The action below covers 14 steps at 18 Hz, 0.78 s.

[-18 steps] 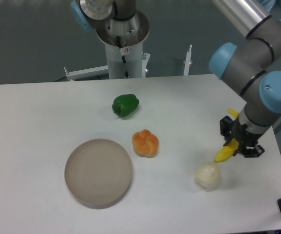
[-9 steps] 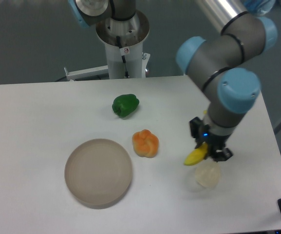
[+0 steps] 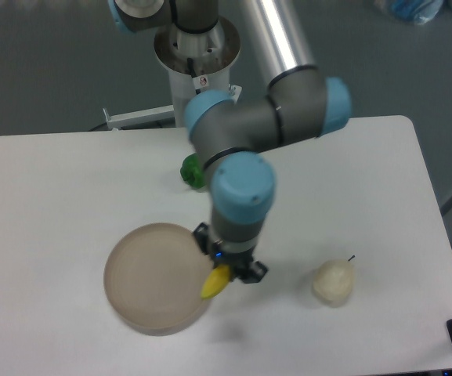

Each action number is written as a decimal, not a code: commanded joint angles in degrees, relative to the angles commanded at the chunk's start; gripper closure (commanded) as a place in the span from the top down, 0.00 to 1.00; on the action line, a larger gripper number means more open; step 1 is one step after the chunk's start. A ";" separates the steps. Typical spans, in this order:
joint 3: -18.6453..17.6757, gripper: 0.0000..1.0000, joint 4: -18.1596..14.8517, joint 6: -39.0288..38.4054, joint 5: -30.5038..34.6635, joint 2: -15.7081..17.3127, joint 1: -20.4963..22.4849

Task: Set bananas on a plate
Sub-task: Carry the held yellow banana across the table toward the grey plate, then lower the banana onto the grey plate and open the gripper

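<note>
Now the black two-finger hand (image 3: 227, 266) grips the slim yellow banana (image 3: 216, 281) (tip protruding below), over the round beige matte plate's (image 3: 143, 280) right rim; white surface (image 3: 61, 196) beside.

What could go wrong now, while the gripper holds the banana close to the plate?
1. The banana hangs over the right rim of the plate, not its middle. Released here, it may tip off onto the table.
2. Only the banana's lower end shows below the gripper, so how firmly it is held cannot be judged; it might slip out early.
</note>
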 joint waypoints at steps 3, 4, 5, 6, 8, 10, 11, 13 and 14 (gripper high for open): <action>0.00 0.14 2.38 -2.65 0.00 -2.63 -2.21; 0.44 0.15 2.38 -2.83 0.09 -3.86 -3.08; 0.44 0.17 2.82 -3.79 -0.09 -4.13 -3.52; 0.44 0.20 3.61 -4.67 -0.35 -4.48 -3.61; 0.00 0.21 4.75 -5.12 -0.35 -4.66 -3.61; -0.96 0.23 4.84 -5.12 -0.26 -4.66 -3.70; -1.58 0.23 4.93 -5.12 -0.26 -4.58 -3.70; -2.81 0.25 5.37 -5.12 -0.18 -4.23 -3.88; -3.07 0.29 5.46 -5.03 -0.26 -4.14 -3.96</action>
